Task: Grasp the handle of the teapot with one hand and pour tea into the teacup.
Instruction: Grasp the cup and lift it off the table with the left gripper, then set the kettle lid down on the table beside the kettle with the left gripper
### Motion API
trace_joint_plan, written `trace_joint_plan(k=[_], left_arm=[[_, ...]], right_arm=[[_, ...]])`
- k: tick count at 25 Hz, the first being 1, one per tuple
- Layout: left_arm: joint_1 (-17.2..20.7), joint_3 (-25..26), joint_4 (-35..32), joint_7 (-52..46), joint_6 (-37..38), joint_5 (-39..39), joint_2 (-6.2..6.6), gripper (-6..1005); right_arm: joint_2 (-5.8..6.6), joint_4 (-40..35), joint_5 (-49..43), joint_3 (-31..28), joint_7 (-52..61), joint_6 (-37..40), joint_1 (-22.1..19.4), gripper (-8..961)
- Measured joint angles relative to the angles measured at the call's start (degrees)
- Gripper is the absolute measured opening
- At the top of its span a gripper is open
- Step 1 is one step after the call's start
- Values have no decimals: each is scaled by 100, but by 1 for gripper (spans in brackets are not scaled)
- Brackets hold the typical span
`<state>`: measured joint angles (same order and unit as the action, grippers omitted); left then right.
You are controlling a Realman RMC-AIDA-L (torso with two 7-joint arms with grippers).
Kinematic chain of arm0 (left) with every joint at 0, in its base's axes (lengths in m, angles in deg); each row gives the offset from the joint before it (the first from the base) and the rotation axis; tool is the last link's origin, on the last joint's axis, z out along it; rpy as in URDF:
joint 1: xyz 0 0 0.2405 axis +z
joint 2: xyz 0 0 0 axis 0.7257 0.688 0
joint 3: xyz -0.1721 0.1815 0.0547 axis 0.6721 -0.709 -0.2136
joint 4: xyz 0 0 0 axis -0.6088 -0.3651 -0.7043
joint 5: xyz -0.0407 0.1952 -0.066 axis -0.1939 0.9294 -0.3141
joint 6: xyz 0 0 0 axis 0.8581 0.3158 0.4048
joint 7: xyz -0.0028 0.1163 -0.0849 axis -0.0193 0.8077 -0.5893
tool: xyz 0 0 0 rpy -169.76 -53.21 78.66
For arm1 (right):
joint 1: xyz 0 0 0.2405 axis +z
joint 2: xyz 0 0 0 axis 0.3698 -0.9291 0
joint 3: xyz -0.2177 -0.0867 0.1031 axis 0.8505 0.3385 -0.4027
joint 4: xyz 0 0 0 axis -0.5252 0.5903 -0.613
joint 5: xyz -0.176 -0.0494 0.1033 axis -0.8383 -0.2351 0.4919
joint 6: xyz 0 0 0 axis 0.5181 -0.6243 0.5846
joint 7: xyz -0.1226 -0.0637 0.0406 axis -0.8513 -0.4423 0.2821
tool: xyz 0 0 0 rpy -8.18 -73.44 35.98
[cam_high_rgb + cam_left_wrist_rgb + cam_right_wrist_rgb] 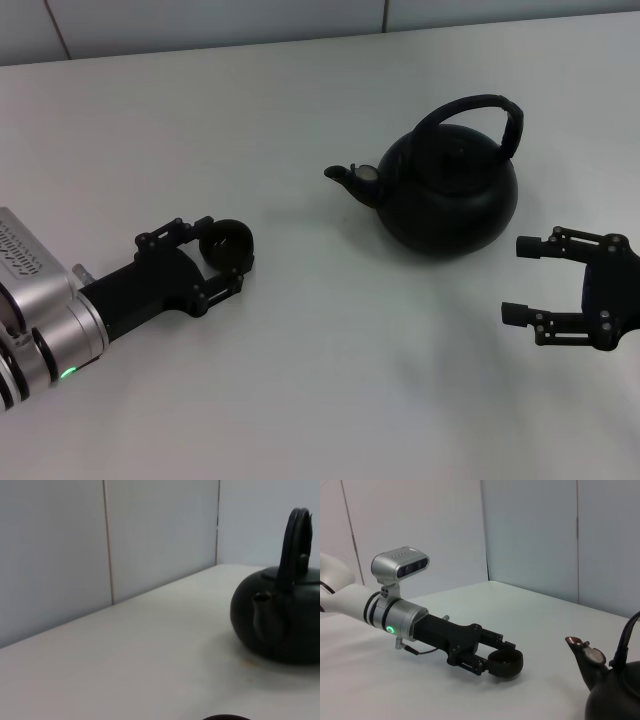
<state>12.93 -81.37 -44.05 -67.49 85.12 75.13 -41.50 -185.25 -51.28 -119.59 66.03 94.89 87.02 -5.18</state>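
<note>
I see the large, round, matte-black teapot [447,195] standing upright on the pale grey desk [300,380], right of centre and toward the far side. Its thick black arched handle [478,112] rises over the lid, joined at both sides, and its short spout [350,178] points left. From the right wrist view the spout tip shows a brownish rim (only part of the pot fits in that picture).

My left gripper [226,258], black with two linkage fingers on a silver-grey arm, lies low over the desk at the near left. Its jaws are closed around the small round dark teacup [227,244], which sits on the desk between the fingers with its open mouth up. The right wrist view confirms this: the left gripper [501,656] has a finger on either side of the teacup [505,662], and a green light glows on the silver wrist [395,620]. The cup stands well apart from the teapot, to its left and nearer to me.

My right gripper [528,280] hovers at the near right, just beside the teapot's right flank but not touching it. Its jaws are spread wide, empty, opening toward the left. From the left wrist view I see the teapot [280,622] across bare desk, with its spout [261,612] facing that camera and the handle [292,540] edge-on.
</note>
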Motion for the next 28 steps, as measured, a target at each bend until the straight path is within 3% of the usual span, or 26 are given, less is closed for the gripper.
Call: trace_joint_plan(k=[5, 12, 28], left_arm=[[-160, 36, 133, 20, 176, -11, 0, 684], [-809, 280, 794, 350, -43, 36, -1, 686], [-952, 547, 1172, 844, -573, 38, 0, 689]], right_arm=[[0, -3, 0, 0, 0, 14, -3, 816], [0, -27, 0, -8, 0, 93, -17, 817], [0, -35, 7, -9, 0, 132, -18, 816]])
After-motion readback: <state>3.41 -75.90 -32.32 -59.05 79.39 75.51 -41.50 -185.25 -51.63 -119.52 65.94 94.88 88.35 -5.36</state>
